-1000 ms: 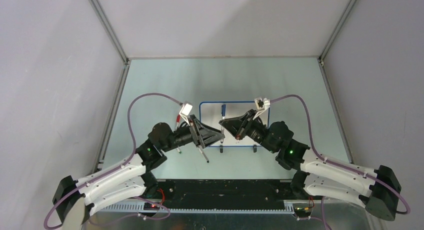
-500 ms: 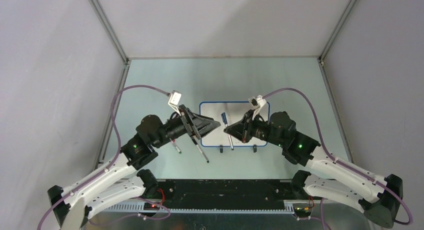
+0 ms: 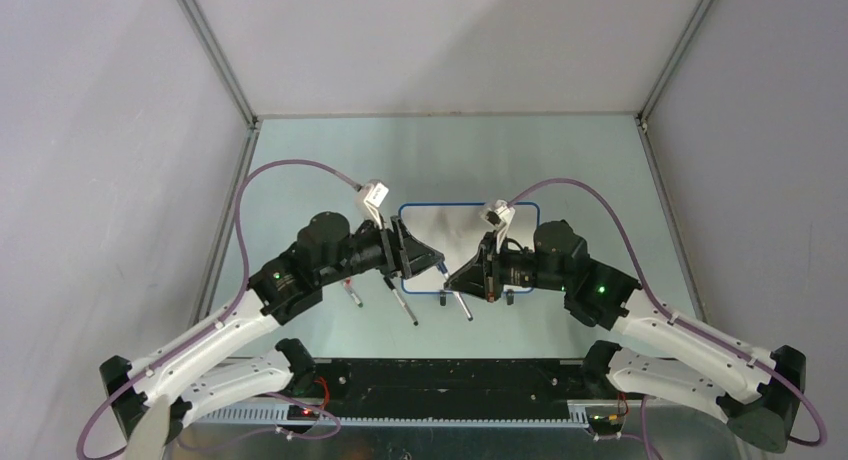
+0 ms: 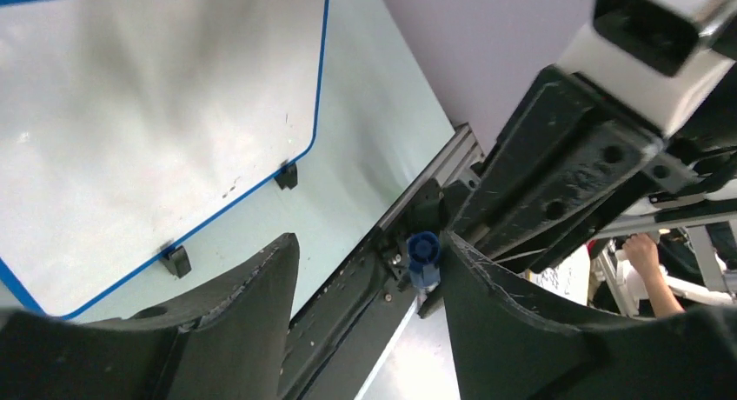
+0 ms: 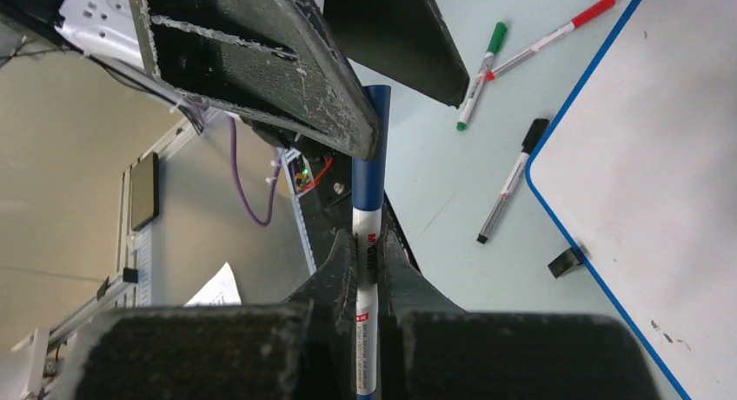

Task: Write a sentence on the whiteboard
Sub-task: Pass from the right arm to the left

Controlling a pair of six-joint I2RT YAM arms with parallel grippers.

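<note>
Whiteboard [image 5: 660,183] lies beside right end effector [image 5: 369,243] gripping marker [image 5: 368,183].

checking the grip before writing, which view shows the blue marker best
Right wrist: the blue marker runs lengthwise, barrel pinched in the right claw, blue cap clear. Left wrist shows only its cap end-on inside the open left claw. Top external hides nearly all of it between the claws.
</note>
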